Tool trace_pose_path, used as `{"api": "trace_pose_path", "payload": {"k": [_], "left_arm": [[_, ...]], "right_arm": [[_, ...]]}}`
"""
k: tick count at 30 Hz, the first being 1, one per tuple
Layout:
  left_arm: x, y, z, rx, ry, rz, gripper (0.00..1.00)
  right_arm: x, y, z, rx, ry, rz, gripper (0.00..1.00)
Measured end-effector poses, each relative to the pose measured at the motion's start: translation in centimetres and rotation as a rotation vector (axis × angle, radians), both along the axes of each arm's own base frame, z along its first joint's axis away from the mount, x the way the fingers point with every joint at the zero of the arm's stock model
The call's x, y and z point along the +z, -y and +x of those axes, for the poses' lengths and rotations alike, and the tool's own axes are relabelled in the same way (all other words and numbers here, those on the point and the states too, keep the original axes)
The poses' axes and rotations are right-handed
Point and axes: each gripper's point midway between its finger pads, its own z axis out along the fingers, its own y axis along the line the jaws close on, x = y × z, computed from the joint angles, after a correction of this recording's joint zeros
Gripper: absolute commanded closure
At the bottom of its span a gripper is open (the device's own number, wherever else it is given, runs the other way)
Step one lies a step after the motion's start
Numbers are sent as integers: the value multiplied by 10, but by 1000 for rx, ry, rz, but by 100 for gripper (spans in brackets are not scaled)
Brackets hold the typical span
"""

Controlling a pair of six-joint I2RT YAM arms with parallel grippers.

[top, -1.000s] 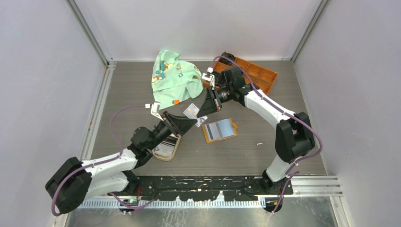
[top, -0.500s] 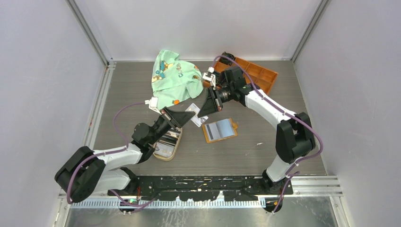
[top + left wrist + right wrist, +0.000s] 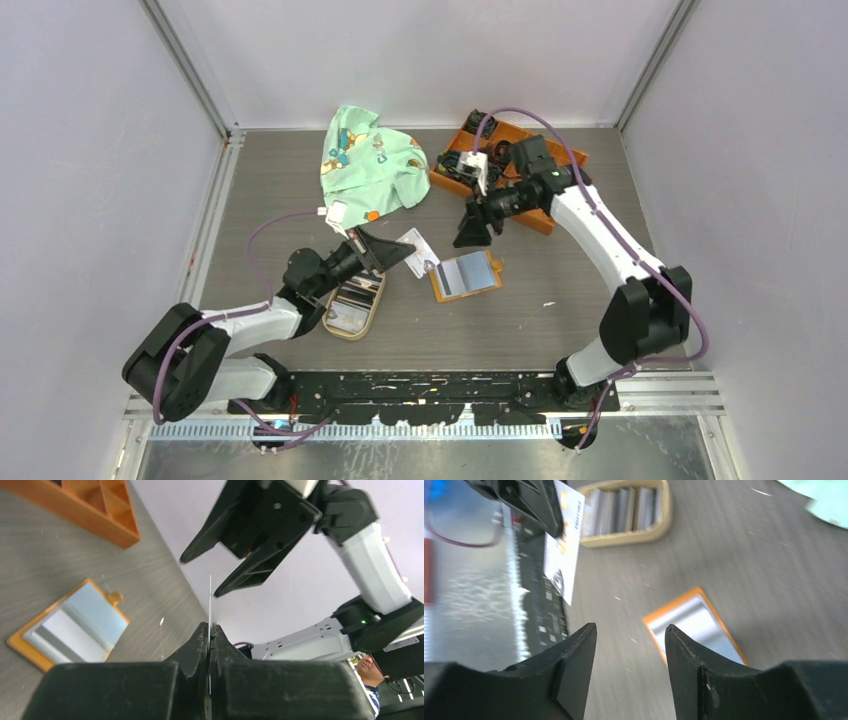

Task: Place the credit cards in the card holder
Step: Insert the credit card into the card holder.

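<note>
The left gripper point(image 3: 407, 256) is pinching a thin white rectangular plastic card point(image 3: 420, 247) with its jaws pressed tight on it, holding it just left of centre in the top view, over the grey wood-grain table point(image 3: 560, 330). In the left wrist view that card is showing edge-on, poking straight out of the tips. The right gripper point(image 3: 470, 236) is hanging just right of it, jaws spread, nothing in them, and apart from the card. The small orange folding card holder point(image 3: 466, 274) is lying open and flat at frame centre, pale slots facing up, right below both grippers. A few grey-striped cards point(image 3: 358, 296) are sitting in the tan oval dish point(image 3: 349, 336), lower left of the holder. A mint green printed cloth point(image 3: 370, 165) is lying at upper centre.
</note>
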Motion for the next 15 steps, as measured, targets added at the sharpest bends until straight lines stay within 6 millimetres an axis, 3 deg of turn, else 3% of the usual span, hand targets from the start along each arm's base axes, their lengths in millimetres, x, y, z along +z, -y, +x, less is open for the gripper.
{"api": "trace_pose_path", "payload": {"k": [5,10,15], "left_arm": [[-31,16,2,-80,-108,95,100],[-63,38,8,-130,-200,187,100],[-94,62,10,-174,-251,255,100]], "right_arm": [[-22,53,11,-36,249,-154,36],[-90,90,-2,89,352,-358,27],[-135,115,-17,225,412,-487,21]]}}
